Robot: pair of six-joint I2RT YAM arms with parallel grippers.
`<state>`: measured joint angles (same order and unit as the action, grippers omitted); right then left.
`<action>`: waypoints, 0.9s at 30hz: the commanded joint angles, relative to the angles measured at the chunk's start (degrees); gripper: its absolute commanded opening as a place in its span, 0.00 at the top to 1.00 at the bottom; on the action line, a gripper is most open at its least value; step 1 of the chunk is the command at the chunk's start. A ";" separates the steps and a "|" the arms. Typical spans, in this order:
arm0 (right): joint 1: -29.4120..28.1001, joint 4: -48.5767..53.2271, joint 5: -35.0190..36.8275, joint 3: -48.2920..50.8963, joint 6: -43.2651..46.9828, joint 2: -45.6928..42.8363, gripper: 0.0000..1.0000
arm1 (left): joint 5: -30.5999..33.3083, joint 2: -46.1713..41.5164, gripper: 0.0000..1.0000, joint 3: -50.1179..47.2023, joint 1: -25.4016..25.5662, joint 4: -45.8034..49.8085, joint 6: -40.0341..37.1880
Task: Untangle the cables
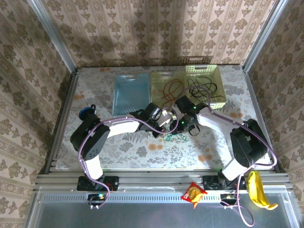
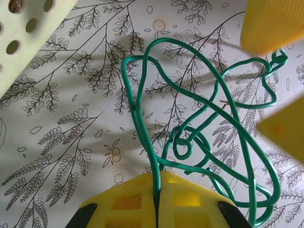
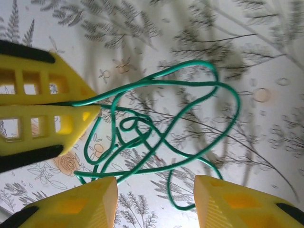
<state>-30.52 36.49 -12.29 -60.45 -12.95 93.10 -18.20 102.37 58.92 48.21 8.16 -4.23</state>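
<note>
A dark green cable (image 1: pixel 173 137) lies in a knotted loop on the flowered tablecloth between the two grippers. My left gripper (image 2: pixel 157 176) is shut on one strand of that green cable (image 2: pixel 142 135), which runs straight into the closed jaws. From the right wrist, the left gripper (image 3: pixel 90 108) holds the strand from the left. My right gripper (image 3: pixel 154 187) hangs open just above the green cable's (image 3: pixel 236 105) loops, with nothing between its fingers. A red cable (image 1: pixel 168 90) lies in the middle basket and a black cable (image 1: pixel 202 88) in the yellow-green basket.
A blue tray (image 1: pixel 130 90) stands at the back next to the cream basket (image 1: pixel 159 78) and the yellow-green basket (image 1: pixel 216 73). A basket corner (image 2: pixel 23 38) is close to the left gripper. A snack packet (image 1: pixel 194 194) and a banana (image 1: pixel 259 190) lie on the near ledge.
</note>
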 commanded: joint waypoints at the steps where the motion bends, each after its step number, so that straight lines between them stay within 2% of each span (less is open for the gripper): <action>1: -0.33 3.62 1.61 -2.80 1.72 3.27 0.52 | -0.50 -2.20 1.00 0.04 0.12 -2.01 2.87; 12: -0.26 5.80 6.20 -3.39 -0.24 9.52 0.55 | 0.65 -10.40 1.00 -4.93 -0.16 -5.63 8.08; 17: 1.66 4.94 6.54 -0.31 -2.52 8.18 0.64 | 1.13 -15.69 1.00 -6.55 -1.07 -4.13 9.27; 20: 4.45 4.23 4.48 1.80 -3.66 7.22 0.74 | 1.39 -19.24 1.00 -7.40 -2.20 -2.76 9.50; 23: 6.75 3.45 3.04 3.62 -4.37 6.25 0.75 | 1.68 -23.11 1.00 -7.76 -3.82 -0.69 9.18; 27: 8.34 2.82 2.36 5.07 -5.01 5.87 0.84 | 0.86 -28.72 1.00 -7.60 -6.99 1.38 9.00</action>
<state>-23.16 33.58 -10.09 -58.59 -15.09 97.95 -17.63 78.00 51.62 43.59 7.07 3.90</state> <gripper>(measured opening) 0.174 0.071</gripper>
